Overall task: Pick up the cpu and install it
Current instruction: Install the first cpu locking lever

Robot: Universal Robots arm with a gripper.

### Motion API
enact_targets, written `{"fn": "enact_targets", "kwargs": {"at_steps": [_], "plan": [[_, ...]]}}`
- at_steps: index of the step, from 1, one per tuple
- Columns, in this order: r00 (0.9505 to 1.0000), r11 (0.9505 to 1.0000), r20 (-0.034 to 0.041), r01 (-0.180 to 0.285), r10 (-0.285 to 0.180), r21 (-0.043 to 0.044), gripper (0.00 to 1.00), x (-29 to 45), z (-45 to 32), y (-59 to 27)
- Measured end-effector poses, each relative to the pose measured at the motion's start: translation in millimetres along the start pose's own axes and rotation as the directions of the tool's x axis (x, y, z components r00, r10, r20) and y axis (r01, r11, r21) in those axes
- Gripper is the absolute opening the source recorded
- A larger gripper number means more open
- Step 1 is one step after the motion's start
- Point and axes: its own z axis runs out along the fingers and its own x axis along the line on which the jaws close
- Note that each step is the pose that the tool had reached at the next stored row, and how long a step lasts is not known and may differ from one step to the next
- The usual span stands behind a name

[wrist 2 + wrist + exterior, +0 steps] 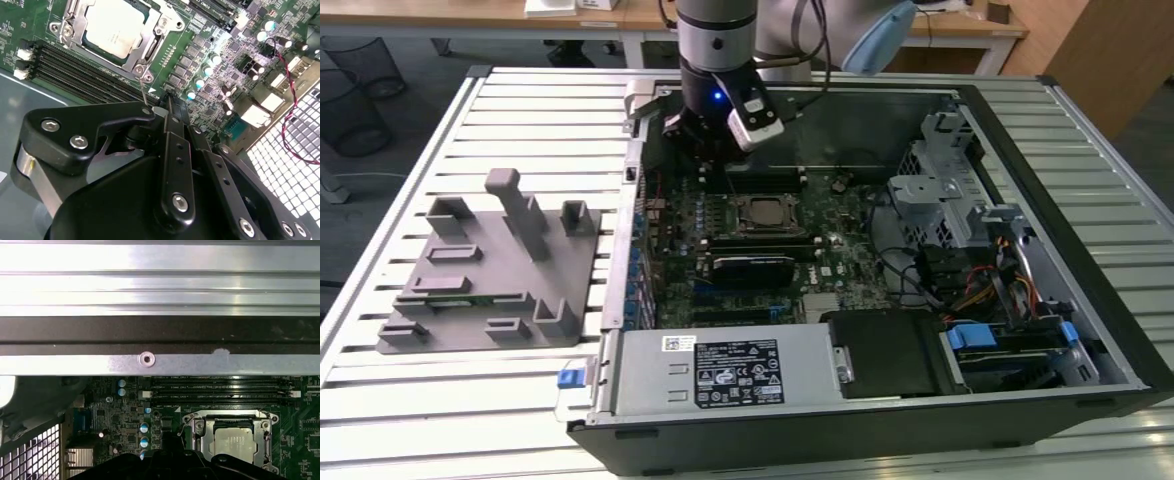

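In the exterior view the claw (pixel 707 150) hangs inside the open computer case (pixel 1067 150), over the far part of the motherboard (pixel 847 225), empty of any load as far as can be seen; its fingers are pressed together, though the black linkages hide the tips in the second wrist view (pixel 167 107). From the claw, the cpu (pixel 762 213) lies at about 5 o'clock in the exterior view, near but clearly apart, seated flat in its socket frame (pixel 731 212) on the motherboard. Both wrist views show its pale silvery top inside the metal frame (pixel 111 26) (pixel 234 444), with rows of black memory slots (pixel 85 75) running beside the socket. Outside the case, toward 8 o'clock in the exterior view, a grey fixture block (pixel 494 270) with upright posts sits on the slatted tabletop (pixel 534 100). At 5 o'clock, farther out, a power supply (pixel 720 370) fills the near corner of the case.
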Motion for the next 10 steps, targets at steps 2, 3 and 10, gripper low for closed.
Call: {"fn": "enact_targets", "kwargs": {"at_steps": [2, 3, 10], "plan": [[1.0000, 1.0000, -0.0001, 0.000, 0.000, 0.0001, 0.11, -0.1, 0.0, 0.2], [1.0000, 1.0000, 0.0000, 0.000, 0.000, 0.0000, 0.11, -0.2, 0.0, 0.3], [1.0000, 1.0000, -0.0001, 0.000, 0.000, 0.0000, 0.11, -3.9, 0.0, 0.6]]}}
